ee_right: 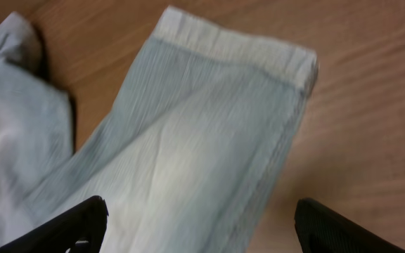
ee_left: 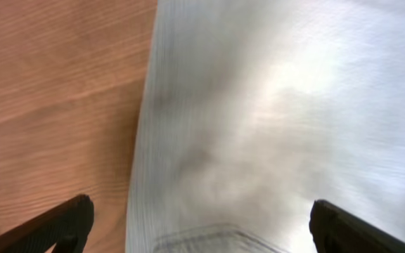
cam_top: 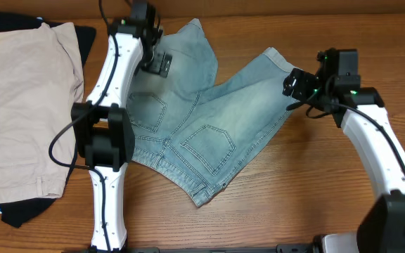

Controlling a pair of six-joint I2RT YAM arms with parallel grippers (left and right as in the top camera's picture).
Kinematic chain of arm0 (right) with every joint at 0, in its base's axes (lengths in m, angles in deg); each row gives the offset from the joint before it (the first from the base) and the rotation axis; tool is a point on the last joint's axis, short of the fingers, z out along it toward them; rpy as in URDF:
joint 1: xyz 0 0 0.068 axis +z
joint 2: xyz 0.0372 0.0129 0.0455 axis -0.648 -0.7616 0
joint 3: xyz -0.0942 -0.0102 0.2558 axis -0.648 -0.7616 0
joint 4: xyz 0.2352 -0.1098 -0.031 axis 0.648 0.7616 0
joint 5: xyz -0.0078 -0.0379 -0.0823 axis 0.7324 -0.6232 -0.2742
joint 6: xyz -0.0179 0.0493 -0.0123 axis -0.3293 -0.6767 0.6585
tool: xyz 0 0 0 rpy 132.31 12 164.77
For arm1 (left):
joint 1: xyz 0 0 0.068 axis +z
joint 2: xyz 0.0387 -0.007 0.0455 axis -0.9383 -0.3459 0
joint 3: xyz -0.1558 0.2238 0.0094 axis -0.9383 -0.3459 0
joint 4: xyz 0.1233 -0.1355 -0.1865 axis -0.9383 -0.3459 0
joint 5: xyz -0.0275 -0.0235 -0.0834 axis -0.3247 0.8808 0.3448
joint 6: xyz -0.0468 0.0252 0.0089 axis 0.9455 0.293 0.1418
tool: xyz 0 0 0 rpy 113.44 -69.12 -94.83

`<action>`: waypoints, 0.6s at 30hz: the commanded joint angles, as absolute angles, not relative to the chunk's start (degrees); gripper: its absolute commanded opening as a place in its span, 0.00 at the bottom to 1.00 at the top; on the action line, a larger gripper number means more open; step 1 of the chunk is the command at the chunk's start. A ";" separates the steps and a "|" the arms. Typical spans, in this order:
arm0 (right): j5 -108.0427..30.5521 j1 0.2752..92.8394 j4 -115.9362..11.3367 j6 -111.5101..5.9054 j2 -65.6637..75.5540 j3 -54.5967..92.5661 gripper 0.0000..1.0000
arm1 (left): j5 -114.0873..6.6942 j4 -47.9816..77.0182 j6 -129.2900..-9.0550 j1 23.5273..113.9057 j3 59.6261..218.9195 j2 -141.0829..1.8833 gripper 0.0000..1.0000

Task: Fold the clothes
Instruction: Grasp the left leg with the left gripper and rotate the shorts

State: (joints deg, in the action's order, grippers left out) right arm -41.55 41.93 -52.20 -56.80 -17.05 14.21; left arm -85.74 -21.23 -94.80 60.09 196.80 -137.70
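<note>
The light blue denim shorts lie spread on the wooden table, back pockets up, with one leg toward the far centre and the other toward the right. My left gripper is open above the far leg, near its left edge; the left wrist view shows the denim between the wide-apart fingers. My right gripper is open above the hemmed end of the right leg, with both fingertips spread over the cloth's edge. Neither gripper holds anything.
Beige khaki shorts lie at the left on top of a black garment. Bare wooden table shows in front of the denim and to its right.
</note>
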 commanded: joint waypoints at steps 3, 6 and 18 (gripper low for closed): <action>-46.32 40.75 -57.47 -56.43 -22.23 14.45 0.89 | -77.08 -34.58 -89.79 54.85 212.60 -136.36 1.00; -46.30 38.39 -59.22 -56.45 -23.72 14.45 0.89 | -76.12 -41.10 -87.81 52.38 214.31 -136.36 1.00; -42.19 31.64 -60.62 -54.70 -26.85 14.45 0.88 | -76.19 -48.11 -85.82 43.11 207.97 -136.25 1.00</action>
State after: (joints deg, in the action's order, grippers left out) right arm -43.94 31.47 -60.20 -55.53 -26.15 14.19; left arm -77.85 -47.92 -87.89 45.34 211.73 -136.34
